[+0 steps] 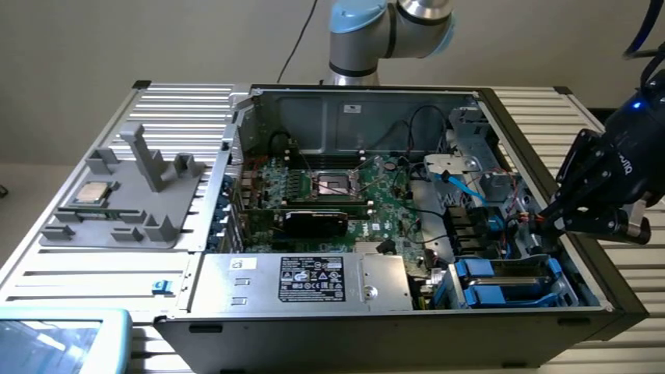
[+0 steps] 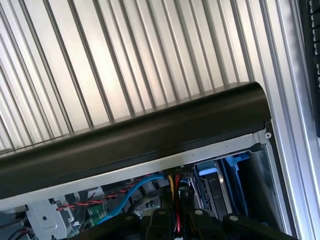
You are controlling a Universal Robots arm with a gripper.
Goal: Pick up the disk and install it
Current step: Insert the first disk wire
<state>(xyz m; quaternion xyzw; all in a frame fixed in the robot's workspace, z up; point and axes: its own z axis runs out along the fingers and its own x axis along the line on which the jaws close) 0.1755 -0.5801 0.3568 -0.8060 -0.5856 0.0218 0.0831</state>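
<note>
An open computer case (image 1: 353,117) lies on the ribbed table (image 1: 177,109). The gripper (image 1: 549,222) hovers over the case's rim on the exterior view's right, fingers closed on a small wire connector. The disk (image 1: 506,274) sits in the drive bay just below.

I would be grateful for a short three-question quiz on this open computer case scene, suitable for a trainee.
1. True or false: the small square silver processor chip lies inside the open black metal computer case.
2. Which case wall is the black robot gripper nearest in the exterior view? A) that view's left wall B) that view's right wall C) the far wall
3. Fill in: the plastic drive carriers in the case's near corner bay are ___ in colour.
Key: 1 false, it rests on the grey plastic fixture outside the case; 2 B; 3 blue.
</note>
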